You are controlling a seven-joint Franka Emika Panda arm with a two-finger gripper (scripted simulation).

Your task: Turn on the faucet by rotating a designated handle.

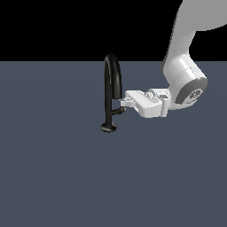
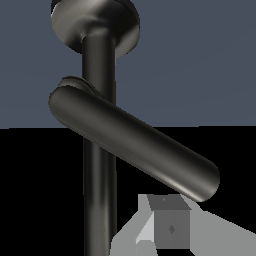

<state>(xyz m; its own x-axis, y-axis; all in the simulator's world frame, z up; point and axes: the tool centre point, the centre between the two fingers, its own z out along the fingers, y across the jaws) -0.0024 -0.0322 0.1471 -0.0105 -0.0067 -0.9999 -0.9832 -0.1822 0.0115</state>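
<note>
The white jaws (image 1: 123, 101) reach in level from the exterior view's right, their tips at the thin handle; whether they are parted, closed or clamped on it cannot be told, since only one pale grey fingertip (image 2: 171, 227) shows in the wrist view and the exterior view is too small to settle it. Right at the tips lies the handle (image 1: 117, 111), a short, thin, straight black rod that branches sideways from the lower stem at a slight upward angle; it is far slimmer than the tube it grows from. Just beyond the tips stands the faucet (image 1: 108, 88), a tall, slim, glossy black tube that rises upright from a small round flat base (image 1: 108, 128), bends over in an inverted-U arch and ends in a short down-pointing spout just above the jaws. In the wrist view its surface shows soft grey highlights. The base sits on the flat slate-blue worktop (image 1: 53, 177). No brand, label or writing can be read anywhere.
</note>
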